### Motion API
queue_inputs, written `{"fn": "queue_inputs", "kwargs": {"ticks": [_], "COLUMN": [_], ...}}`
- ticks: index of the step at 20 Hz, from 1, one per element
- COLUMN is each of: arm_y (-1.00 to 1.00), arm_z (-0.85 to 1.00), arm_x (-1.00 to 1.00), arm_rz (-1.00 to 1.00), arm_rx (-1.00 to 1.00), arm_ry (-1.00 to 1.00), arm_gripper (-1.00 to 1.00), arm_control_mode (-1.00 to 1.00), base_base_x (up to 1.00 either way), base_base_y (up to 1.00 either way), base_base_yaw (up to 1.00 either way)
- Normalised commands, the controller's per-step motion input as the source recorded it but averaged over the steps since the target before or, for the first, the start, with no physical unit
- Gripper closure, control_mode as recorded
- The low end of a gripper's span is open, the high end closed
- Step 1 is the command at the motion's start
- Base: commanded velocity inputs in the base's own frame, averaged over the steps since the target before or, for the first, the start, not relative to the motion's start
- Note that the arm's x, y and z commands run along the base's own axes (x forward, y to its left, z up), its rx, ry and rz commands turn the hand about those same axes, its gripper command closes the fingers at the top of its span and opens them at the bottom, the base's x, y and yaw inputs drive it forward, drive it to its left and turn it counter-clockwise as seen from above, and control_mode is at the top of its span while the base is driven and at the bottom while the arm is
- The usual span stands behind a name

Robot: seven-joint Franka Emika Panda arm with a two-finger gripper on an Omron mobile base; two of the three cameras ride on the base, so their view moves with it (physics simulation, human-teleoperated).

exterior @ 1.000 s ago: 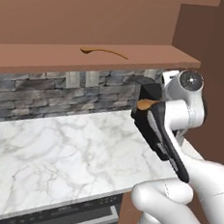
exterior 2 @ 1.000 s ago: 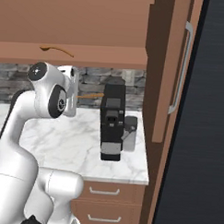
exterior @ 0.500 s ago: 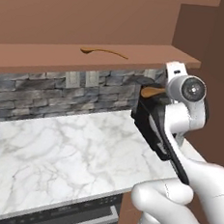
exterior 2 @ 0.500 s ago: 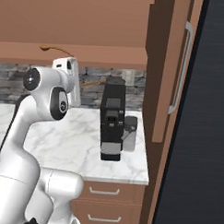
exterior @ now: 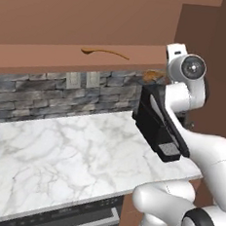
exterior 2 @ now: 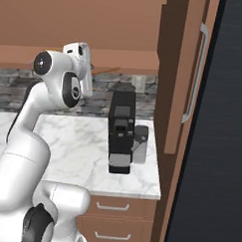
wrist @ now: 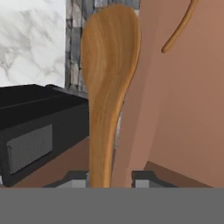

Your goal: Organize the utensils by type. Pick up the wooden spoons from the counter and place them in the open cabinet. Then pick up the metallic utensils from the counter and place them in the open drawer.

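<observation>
My gripper [wrist: 109, 180] is shut on the handle of a wooden spoon [wrist: 109, 78], whose bowl points away from the hand. In the left base view that spoon's bowl [exterior: 150, 75] sits just under the front right edge of the open cabinet's shelf [exterior: 47, 56], beside my raised hand. Another wooden spoon [exterior: 105, 52] lies flat on the shelf, and its curved handle [wrist: 180, 27] shows at the upper right of the hand view. In the right base view the held spoon [exterior 2: 104, 69] sticks out to the right of the hand at shelf height.
A black coffee machine [exterior: 158, 123] stands on the marble counter [exterior: 57, 153] lower than the hand, also seen at its spot near the counter's right end [exterior 2: 121, 130]. The stone backsplash [exterior: 48, 91] is behind it. The tall cabinet door [exterior 2: 187, 71] hangs open at the right.
The arm has risen, carrying the wooden spoon from beside the coffee machine up to the shelf's front edge. The spoon on the shelf has not moved.
</observation>
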Motion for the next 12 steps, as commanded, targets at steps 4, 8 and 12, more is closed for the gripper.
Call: {"fn": "queue_inputs", "kwargs": {"ticks": [4,8,12], "arm_y": [0.0,0.0,0.0], "arm_z": [0.56,0.43,0.23], "arm_x": [0.2,0.37,0.47], "arm_rz": [0.0,0.0,-0.02], "arm_rx": [0.0,0.01,0.0], "arm_ry": [0.01,0.06,0.09], "arm_gripper": [1.0,1.0,1.0], "arm_control_mode": [-1.0,-1.0,-1.0], "base_base_x": [0.0,0.0,0.0], "base_base_y": [0.0,0.0,0.0], "base_base_yaw": [0.0,0.0,0.0]}}
